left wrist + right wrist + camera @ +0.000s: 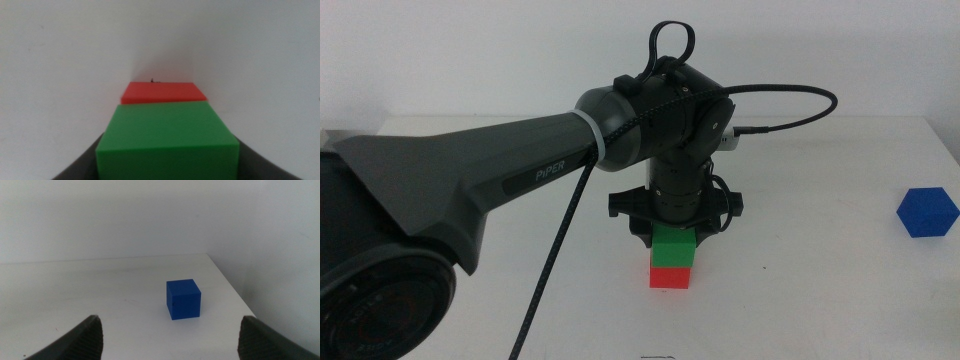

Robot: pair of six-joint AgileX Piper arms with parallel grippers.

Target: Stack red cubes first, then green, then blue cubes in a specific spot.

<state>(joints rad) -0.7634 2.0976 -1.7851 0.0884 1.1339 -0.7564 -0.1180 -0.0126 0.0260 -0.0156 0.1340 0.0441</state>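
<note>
Big left arm (470, 190) reaches in; its hand (674, 228) pinches green (675, 249) on red cubes (671, 277) to line up. Right hand (170, 340), wide open, faces the blue cube (183, 299).

A plain white tabletop (840, 290) fills most of the middle view, matte and evenly lit, with only soft, faint shadows. Its far edge runs straight across, meeting a bare white wall (470, 50) behind. The right wrist view shows the tabletop's right edge and far corner against the same pale wall.
</note>
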